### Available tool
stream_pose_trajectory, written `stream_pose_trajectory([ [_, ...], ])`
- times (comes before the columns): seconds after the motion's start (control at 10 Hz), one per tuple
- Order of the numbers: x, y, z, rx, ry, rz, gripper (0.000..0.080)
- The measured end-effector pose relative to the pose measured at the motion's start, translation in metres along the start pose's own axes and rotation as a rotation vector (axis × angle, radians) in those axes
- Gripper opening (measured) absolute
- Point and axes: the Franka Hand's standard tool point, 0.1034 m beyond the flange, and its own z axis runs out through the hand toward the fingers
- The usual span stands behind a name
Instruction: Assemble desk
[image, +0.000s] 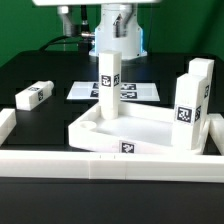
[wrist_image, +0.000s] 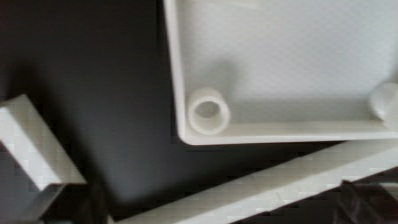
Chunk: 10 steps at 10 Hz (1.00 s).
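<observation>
The white desk top (image: 150, 122) lies tray side up, with one leg (image: 109, 85) standing in its far corner and two more legs (image: 192, 95) upright at the exterior view's right. A fourth leg (image: 33, 95) lies loose on the black table at the exterior view's left. In the wrist view I look down on one corner of the desk top (wrist_image: 285, 60), whose round socket (wrist_image: 208, 110) holds nothing. A side piece of the border rail lies beside it. My gripper (wrist_image: 214, 215) hangs high above this corner, open and holding nothing. Only its dark fingertips (wrist_image: 368, 203) show.
The long white border rail (image: 100, 162) runs along the front of the table, close to the desk top, and its length (wrist_image: 267, 185) crosses the wrist view. The marker board (image: 85, 90) lies flat behind the desk top. The robot arm (image: 120, 30) rises at the back.
</observation>
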Motion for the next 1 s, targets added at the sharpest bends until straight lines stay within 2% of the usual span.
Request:
stream_pose_trajectory([
  [0.1,-0.006,0.012,0.006,-0.007,0.007,0.02,0.0649],
  [0.2,-0.007,0.006,0.006,-0.005,0.004,0.013,0.0649],
  [0.5,-0.007,0.007,0.008,-0.009,0.003,0.006,0.0649],
  [0.6,-0.01,0.028,0.018,-0.018,0.013,-0.055,0.0649],
  [0.7,-0.016,0.061,0.035,-0.034,0.013,-0.052,0.0649],
  [0.8,-0.018,0.08,0.047,-0.054,0.01,-0.05,0.0649],
  [0.9,-0.018,0.096,0.058,-0.073,0.013,-0.084,0.0649],
  [1.0,-0.019,0.094,0.059,-0.071,0.008,-0.076,0.0649],
])
